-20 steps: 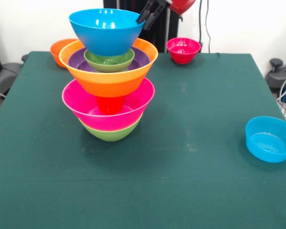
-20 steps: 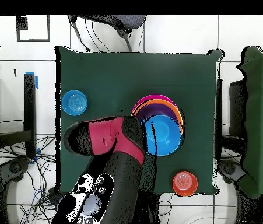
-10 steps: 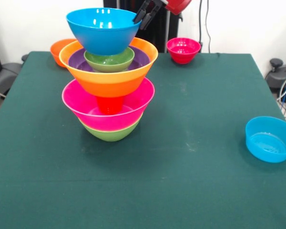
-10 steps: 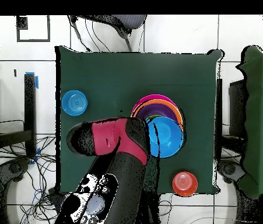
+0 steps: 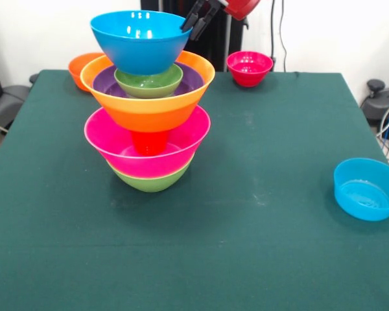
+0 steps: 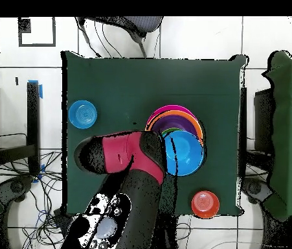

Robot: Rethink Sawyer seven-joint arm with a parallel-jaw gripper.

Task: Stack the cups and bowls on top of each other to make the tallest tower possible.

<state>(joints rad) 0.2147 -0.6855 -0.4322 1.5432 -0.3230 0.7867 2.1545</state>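
orange bowl, far left (image 5: 83,67): sat on the table (image 5: 246,246) behind the tower, mostly hidden by it, loose.
tower (image 5: 147,129): stood left of centre on the table. Bottom up: green bowl (image 5: 150,181), pink bowl (image 5: 123,139), red cup (image 5: 149,142) upright inside the pink, big orange bowl (image 5: 146,110), purple bowl (image 5: 104,81), small green bowl (image 5: 149,83).
top blue bowl (image 5: 141,42): upright, mouth up, at the very top, its base over the small green bowl. Couldn't tell from either view whether it was seated or hung just clear.
offset: in the overhead view the blue bowl (image 6: 183,152) sat off-centre against the rims under it, shifted toward the robot's side. Key relation for the next move, in my view: the bowl lay left of the pincer in the front view, so any centring means moving it back toward the pincer.
pincer (image 5: 199,16): at the blue bowl's right rim, fingertips at the lip. Looked clamped on the rim, one finger either side, but the contact was too small to see; calling it cannot tell.
arm (image 6: 123,155): came in low beside the tower in the overhead view, close to the orange rim. Risk as I judged it: a sideways pull-out could tip the stack.
red bowl (image 5: 249,67): far edge of the table, right of the pincer, well apart from the tower, not yet stacked.
small blue bowl, right (image 5: 367,188): near the table's right edge, well apart, also loose.
obstructions: none between the tower and the loose bowls.
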